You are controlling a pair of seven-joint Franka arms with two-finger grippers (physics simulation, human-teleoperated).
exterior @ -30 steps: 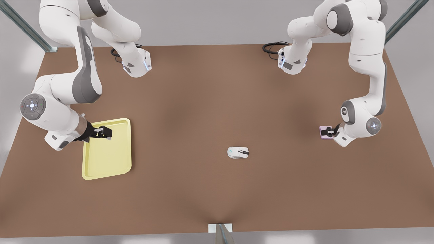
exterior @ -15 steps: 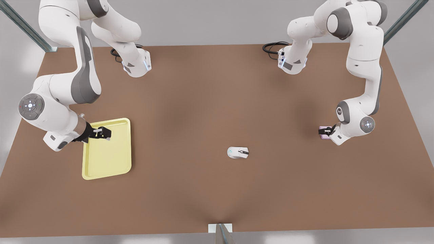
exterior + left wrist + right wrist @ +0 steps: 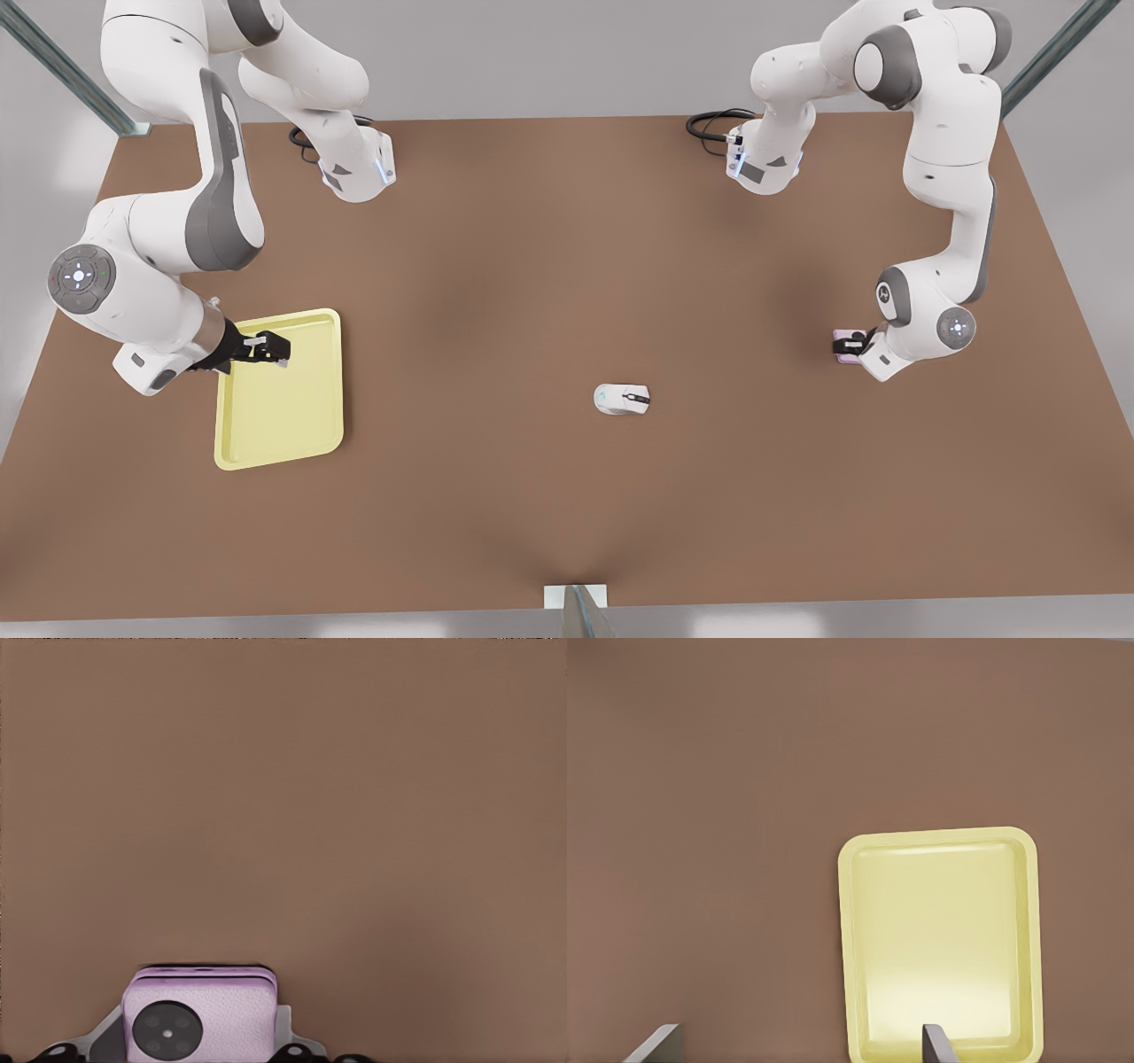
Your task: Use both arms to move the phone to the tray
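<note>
Table (image 3: 532, 292): brown, bearing everything listed.

Tray (image 3: 279, 399): pale yellow, laid flat at the front view's left as the drop-off place. The right gripper (image 3: 266, 347) is held over its near edge, fingers (image 3: 935, 1043) spread, nothing held.

Mouse (image 3: 622, 398): white, left mid-table, apart from both.

Phone (image 3: 199, 1014): pink-lilac, at the front view's right, well apart from the tray; clamped by the left gripper (image 3: 861, 343), judged ready for lifting.

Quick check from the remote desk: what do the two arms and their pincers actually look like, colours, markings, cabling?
Both arms are glossy white, rounded segments with grey joint sections and round grey end caps showing small lights. The left pincer and right pincer are small and black; the right one has pale grey fingers. Black cables coil beside each base, and the bases show a blue glow.
</note>
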